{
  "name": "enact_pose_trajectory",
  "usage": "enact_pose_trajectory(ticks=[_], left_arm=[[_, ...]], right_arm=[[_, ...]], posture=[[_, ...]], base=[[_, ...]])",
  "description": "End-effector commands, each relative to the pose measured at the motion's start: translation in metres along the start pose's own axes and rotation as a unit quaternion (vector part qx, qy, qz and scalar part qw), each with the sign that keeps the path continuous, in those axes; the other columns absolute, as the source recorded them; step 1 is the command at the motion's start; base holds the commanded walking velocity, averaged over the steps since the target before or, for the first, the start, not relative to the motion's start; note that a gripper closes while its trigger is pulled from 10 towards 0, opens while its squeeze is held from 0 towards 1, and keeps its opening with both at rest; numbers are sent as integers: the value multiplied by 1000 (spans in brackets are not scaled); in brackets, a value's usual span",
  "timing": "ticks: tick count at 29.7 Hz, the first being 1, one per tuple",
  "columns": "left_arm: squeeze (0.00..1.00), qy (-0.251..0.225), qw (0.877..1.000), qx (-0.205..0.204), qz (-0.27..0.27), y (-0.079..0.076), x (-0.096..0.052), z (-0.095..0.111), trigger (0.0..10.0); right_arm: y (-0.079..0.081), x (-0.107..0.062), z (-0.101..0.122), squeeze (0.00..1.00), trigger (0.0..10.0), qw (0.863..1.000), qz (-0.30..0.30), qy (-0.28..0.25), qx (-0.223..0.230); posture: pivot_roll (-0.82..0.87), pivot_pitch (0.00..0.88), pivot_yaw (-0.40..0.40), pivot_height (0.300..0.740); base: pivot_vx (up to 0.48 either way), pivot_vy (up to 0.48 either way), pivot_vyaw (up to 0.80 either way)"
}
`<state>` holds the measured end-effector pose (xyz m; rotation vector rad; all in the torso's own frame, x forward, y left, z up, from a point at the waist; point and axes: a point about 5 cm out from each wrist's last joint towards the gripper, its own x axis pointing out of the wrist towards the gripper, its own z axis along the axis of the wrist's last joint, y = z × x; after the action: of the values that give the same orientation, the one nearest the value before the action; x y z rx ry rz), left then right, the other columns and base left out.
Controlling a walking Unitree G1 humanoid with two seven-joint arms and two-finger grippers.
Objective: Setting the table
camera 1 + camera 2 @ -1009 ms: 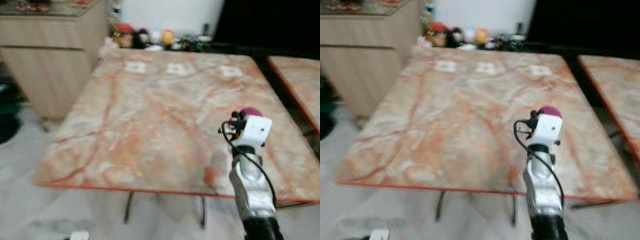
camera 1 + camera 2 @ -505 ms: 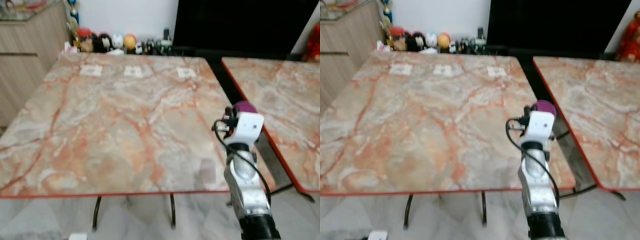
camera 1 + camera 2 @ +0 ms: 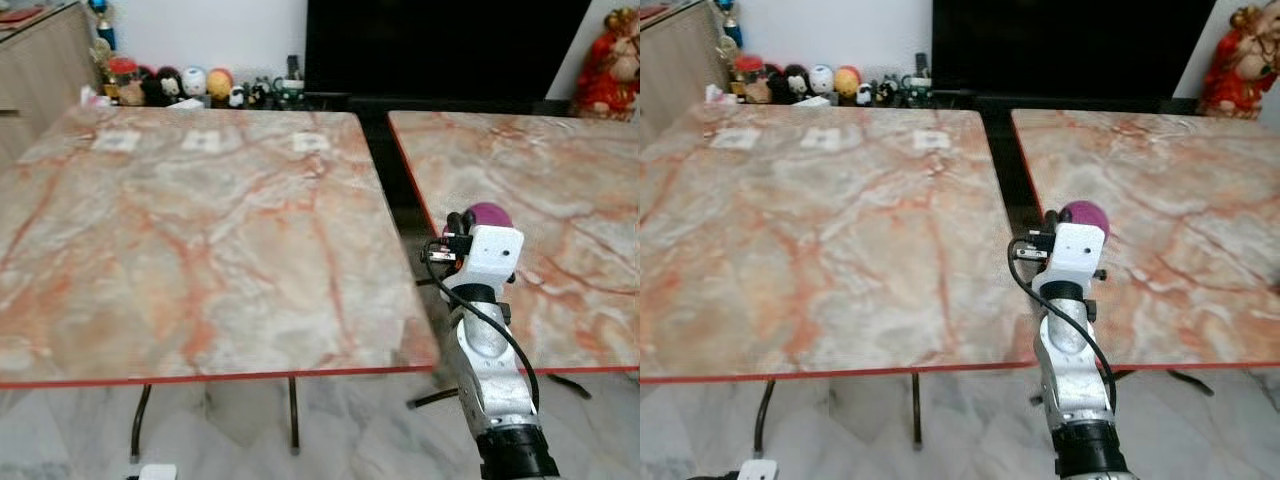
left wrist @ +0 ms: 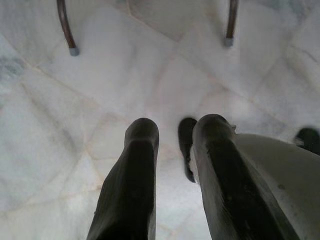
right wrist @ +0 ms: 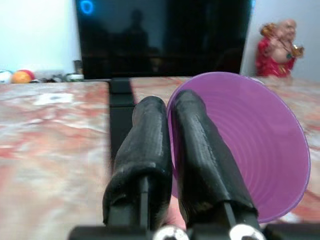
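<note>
Right wrist view: right gripper [image 5: 169, 107] pinching purple bowl [image 5: 250, 150] rim.

The head views are evenly and softly lit, with pale glare patches on the glossy marble worktop [image 3: 200, 220] and only faint shadows beneath it. Detail is mildly soft throughout. The right wrist view is hazy, its black screen [image 5: 160, 35] reflecting dim shapes. The left wrist view is dimmer, the floor [image 4: 150, 75] washed-out white.
</note>
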<state>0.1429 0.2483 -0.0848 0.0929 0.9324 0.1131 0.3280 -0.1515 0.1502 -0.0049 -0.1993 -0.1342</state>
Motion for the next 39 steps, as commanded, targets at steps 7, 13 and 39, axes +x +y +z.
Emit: enact_pose_trajectory(ticks=[7,13,39], left_arm=[[0,8,1000,-1,-9,-5,0,-4,10000],[0,8,1000,-1,-10,-6,0,-4,10000],[0,9,1000,-7,-8,-5,0,-4,10000]], right_arm=[[-11,1,-1,0,10000,1000,-18,0,-10],[-11,1,-1,0,10000,1000,-20,1,-9],[-16,2,-3,0,10000,999,-36,5,-12]], posture=[[-26,12,-20,740],[-27,12,-19,740],[-22,8,-19,740]], base=[[0,-444,0],[0,-440,0],[67,-28,0]])
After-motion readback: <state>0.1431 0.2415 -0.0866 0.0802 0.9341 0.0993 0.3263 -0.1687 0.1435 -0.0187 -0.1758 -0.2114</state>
